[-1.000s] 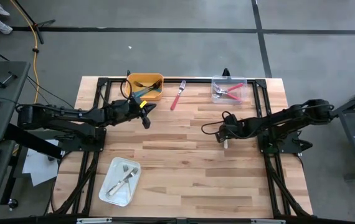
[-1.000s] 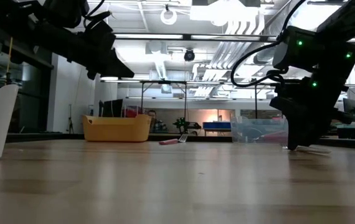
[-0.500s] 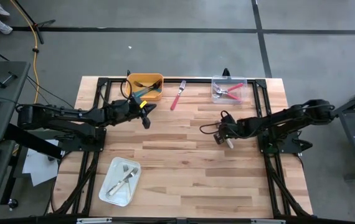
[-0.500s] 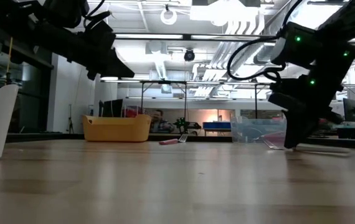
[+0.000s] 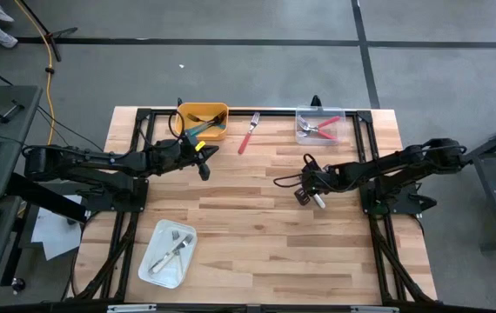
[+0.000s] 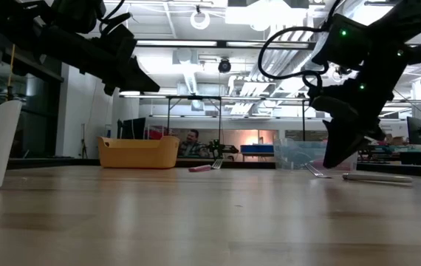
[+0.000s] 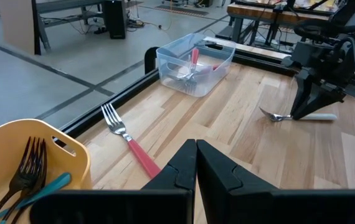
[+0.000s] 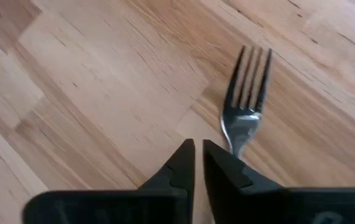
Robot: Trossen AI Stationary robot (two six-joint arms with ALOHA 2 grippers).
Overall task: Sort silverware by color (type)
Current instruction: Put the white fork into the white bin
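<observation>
The right hand [image 5: 304, 189] sits near the middle of the surface [image 5: 257, 243], low over a white-handled fork [image 5: 318, 199]. Its fingers are nearly together, but whether they pinch the fork cannot be told: in the right wrist view the tines and neck reach out just past the fingertips, with the fork lying flat on the wood, and in the low view its white handle lies along the surface beside the hand. By the look of it, this fork is the one being handled and is not yet sorted.

The left hand [image 5: 203, 156] hangs closed and empty above the surface, just in front of the yellow bin [image 5: 204, 111], waiting.

Further out, the sorting looks well advanced. The yellow bin at the far edge holds teal-handled forks [image 7: 31, 186]. The clear bin [image 5: 320, 115], also at the far edge, holds red-handled forks [image 5: 325, 126]. The white tray [image 5: 154, 268], near the front left corner, holds a couple of light-handled forks [image 5: 172, 250].

Two pieces remain loose, as far as can be seen: the white-handled fork by the right hand, which should go to the white tray well across the surface, and a red-handled fork [image 5: 249, 133] lying between the two bins, which belongs in the clear bin close by.
</observation>
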